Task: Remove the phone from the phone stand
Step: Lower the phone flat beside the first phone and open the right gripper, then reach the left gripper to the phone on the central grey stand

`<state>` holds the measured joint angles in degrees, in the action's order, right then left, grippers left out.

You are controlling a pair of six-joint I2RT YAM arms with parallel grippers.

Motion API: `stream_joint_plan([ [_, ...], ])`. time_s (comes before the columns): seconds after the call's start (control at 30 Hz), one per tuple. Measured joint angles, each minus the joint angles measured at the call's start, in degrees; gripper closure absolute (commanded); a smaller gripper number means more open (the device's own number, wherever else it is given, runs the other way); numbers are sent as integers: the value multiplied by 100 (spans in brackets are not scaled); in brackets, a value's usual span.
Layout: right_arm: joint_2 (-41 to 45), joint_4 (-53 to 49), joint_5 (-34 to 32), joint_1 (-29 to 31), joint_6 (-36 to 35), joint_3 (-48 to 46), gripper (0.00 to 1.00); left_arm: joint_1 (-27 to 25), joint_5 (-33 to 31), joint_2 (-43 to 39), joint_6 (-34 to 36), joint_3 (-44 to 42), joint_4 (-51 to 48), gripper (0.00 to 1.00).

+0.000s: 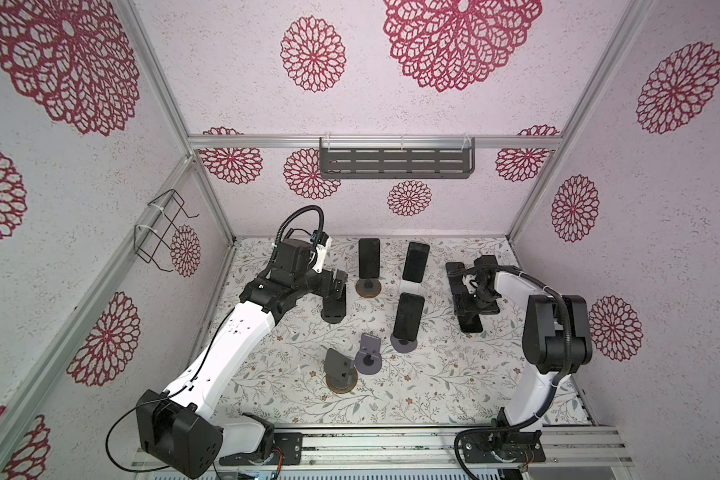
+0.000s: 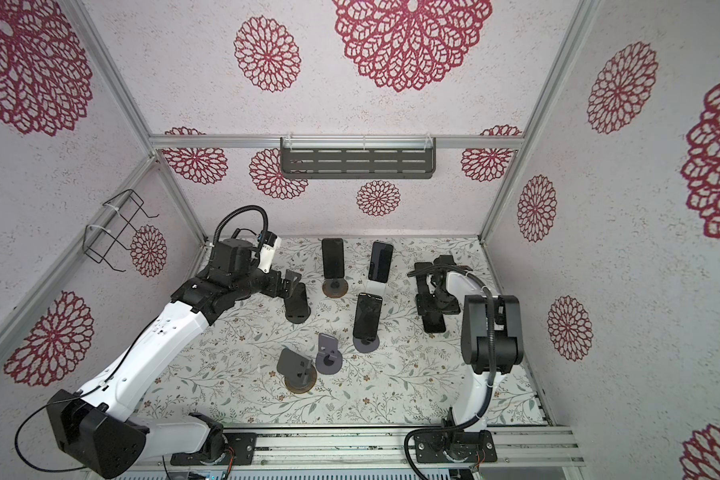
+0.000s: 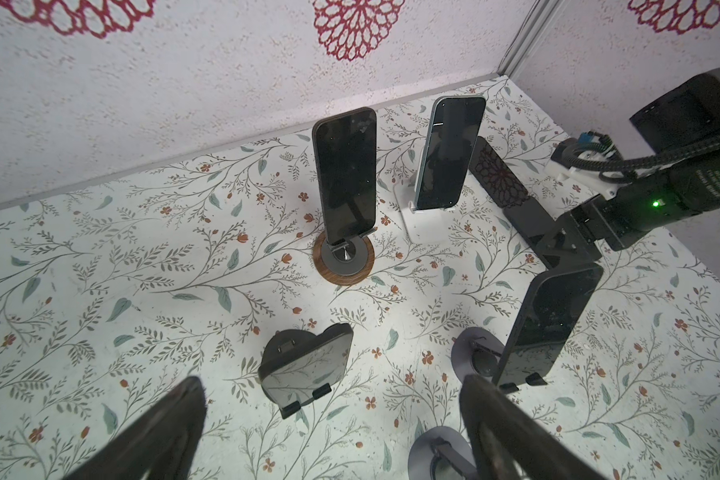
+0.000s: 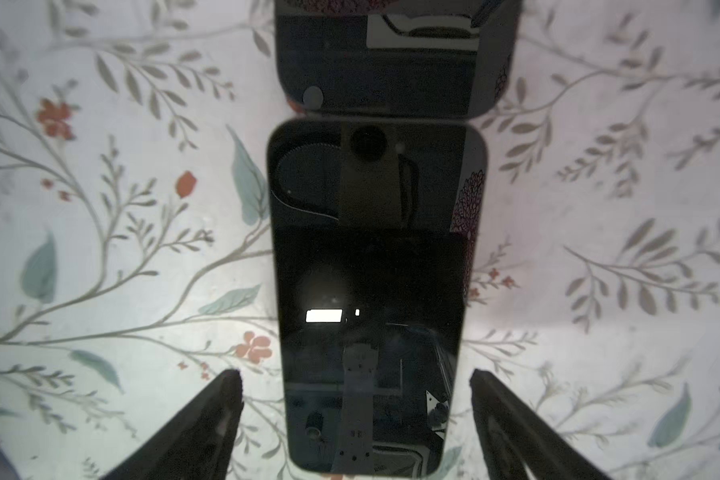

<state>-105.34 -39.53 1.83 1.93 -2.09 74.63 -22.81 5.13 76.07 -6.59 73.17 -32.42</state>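
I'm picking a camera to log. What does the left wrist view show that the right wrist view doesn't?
Left wrist only: three phones propped on a wood-ringed stand, a white stand and a grey stand, plus a fourth on a black stand. Right wrist only: the right gripper open, fingers clear of the sides of a flat phone. Shared: that phone, a second flat phone end to end with it, the floral table cover.

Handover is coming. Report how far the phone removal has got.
Done: near flat phone and far flat phone lie on the table at right; front wood-based stand and front grey stand are empty. In hand: nothing; right gripper open astride the near phone, left gripper open. Left: back phone, white-stand phone, black-stand phone and middle phone sit on stands.
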Motion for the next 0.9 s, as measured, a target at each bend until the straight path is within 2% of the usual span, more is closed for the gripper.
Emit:
stream_joint_plan([
  [0.2, 1217, 66, 452, 0, 177, -179, 12, 2, 376, 2, 168, 13, -96, 0],
  [0.37, 2144, 107, 846, 0, 306, -796, 13, -85, 673, -2, 164, 17, -149, 0],
  [0.47, 2487, 72, 1104, 0, 354, -1137, 14, -334, 730, -11, 50, 22, -125, 0],
  [0.67, 3058, 70, 1764, 0, 481, -1510, 19, -927, 1421, 42, -151, 28, 332, 3],
  [0.9, 3985, 70, 2577, 37, 669, -1985, 25, -1215, 1882, 737, -96, 160, 610, 11],
])
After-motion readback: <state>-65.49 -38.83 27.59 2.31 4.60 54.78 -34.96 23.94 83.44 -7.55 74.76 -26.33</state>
